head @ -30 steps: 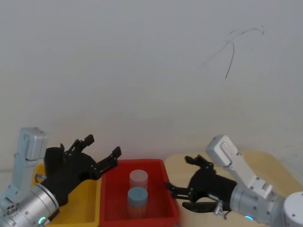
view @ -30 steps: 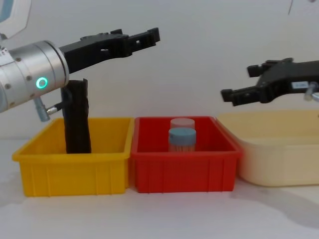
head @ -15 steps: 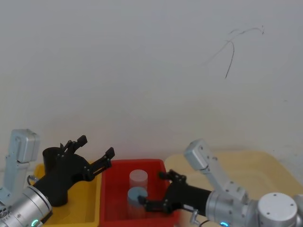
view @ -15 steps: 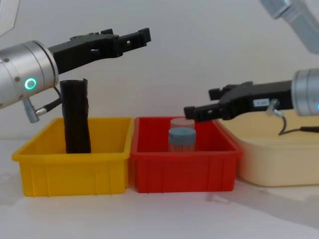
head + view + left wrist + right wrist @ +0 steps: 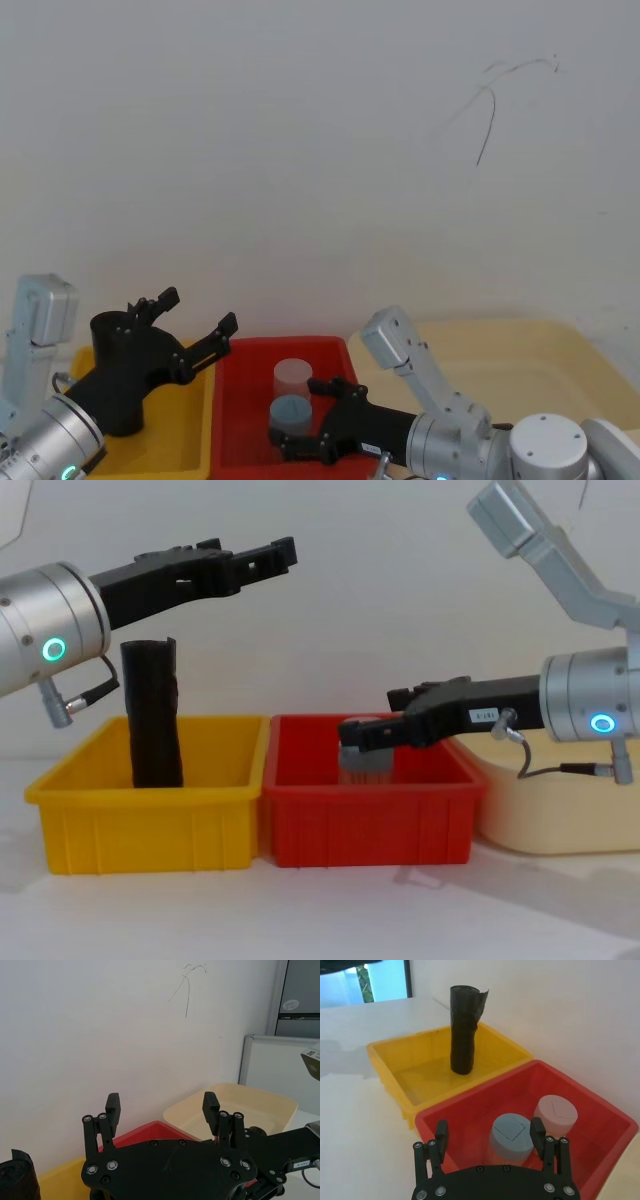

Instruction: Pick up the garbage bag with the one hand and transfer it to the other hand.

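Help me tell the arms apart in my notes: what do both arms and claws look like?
Left arm: silver cylinder with a green ring light, a short cable, and a black two-finger left claw. Right arm: silver cylinder with a blue ring light, pale grey link, looping cable, and a black two-finger right claw bearing a small white label.

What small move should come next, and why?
Probably the left gripper should draw back and descend around the garbage bag: it is open, above and past the roll standing in the yellow bin. The right gripper hangs open over the red bin.
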